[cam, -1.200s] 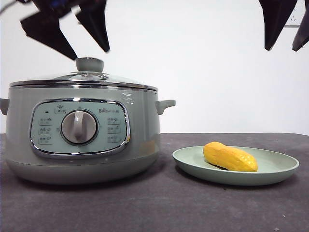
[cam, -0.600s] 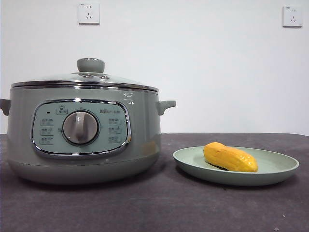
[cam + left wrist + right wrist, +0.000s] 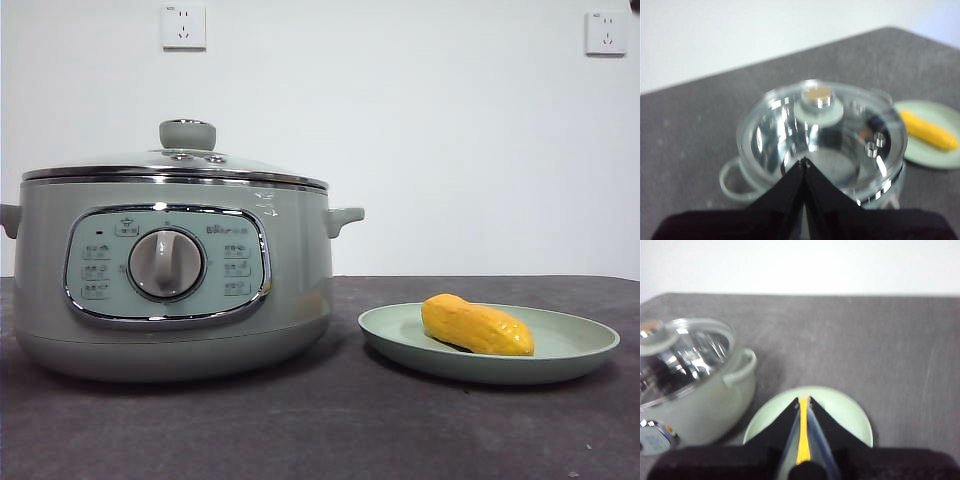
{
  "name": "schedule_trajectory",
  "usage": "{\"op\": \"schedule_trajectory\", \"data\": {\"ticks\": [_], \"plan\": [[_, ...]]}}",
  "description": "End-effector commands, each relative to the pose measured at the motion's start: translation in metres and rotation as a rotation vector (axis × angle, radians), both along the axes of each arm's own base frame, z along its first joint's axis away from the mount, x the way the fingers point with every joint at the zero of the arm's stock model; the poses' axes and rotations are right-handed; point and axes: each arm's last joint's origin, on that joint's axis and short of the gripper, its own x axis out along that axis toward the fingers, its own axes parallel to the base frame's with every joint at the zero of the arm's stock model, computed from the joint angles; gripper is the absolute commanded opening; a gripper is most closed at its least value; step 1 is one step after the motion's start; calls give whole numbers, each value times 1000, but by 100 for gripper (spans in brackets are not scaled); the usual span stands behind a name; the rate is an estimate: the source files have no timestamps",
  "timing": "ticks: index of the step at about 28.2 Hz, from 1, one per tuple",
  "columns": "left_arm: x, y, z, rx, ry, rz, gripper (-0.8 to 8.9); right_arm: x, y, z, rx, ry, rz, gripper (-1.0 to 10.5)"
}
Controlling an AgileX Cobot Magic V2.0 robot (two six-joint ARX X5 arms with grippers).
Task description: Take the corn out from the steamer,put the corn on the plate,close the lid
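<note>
Your corn (image 3: 476, 326) lies on its side in the plate (image 3: 570, 352), which sits on the dark table (image 3: 330, 430) just right of the steamer (image 3: 165, 290), with the lid (image 3: 180, 160) seated flat on the pot's rim. Your left tool (image 3: 804, 161) is raised and drawn back from the pot with its jaws pressed together on nothing. Your right tool (image 3: 803, 400) is raised and drawn back from the plate, jaws nearly together and empty, the corn showing through the slit.
</note>
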Motion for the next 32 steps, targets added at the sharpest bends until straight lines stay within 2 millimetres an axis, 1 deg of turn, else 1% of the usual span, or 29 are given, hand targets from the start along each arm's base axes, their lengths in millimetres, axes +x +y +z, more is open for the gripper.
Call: {"op": "schedule_trajectory", "data": {"ticks": [1, 4, 7, 18, 19, 21, 23, 24, 25, 27, 28, 32], "plan": [[1, -1, -9, -41, 81, 25, -3, 5, 0, -8, 35, 67, -90, 31], [1, -1, -15, -7, 146, 22, -4, 8, 0, -10, 9, 82, -135, 32], [2, -1, -19, 14, 182, 24, -3, 8, 0, -12, -1, 99, -137, 32], [3, -2, -19, 28, 185, 23, -4, 8, 0, -15, -13, 124, -138, 31], [3, -2, -19, 67, 158, 10, -4, 8, 0, -15, -13, 124, -138, 31], [-2, 5, -11, 91, 47, 37, -3, 8, 0, -15, -13, 124, -138, 32], [-2, 11, -3, 67, -95, 91, -4, 8, 0, -15, -14, 125, -138, 32], [0, 15, -2, 39, -168, 147, -4, 8, 0, -15, -14, 125, -138, 31], [2, 18, -5, 21, -221, 200, -3, 8, 0, -15, -14, 125, -138, 32], [7, 25, -24, 9, -270, 281, -4, 8, 0, -15, -14, 126, -137, 31], [10, 27, -38, 6, -272, 282, -3, 8, 0, -15, -14, 126, -137, 31], [14, 31, -78, -6, -236, 281, -4, 8, 0, -15, -14, 125, -139, 31]]}}
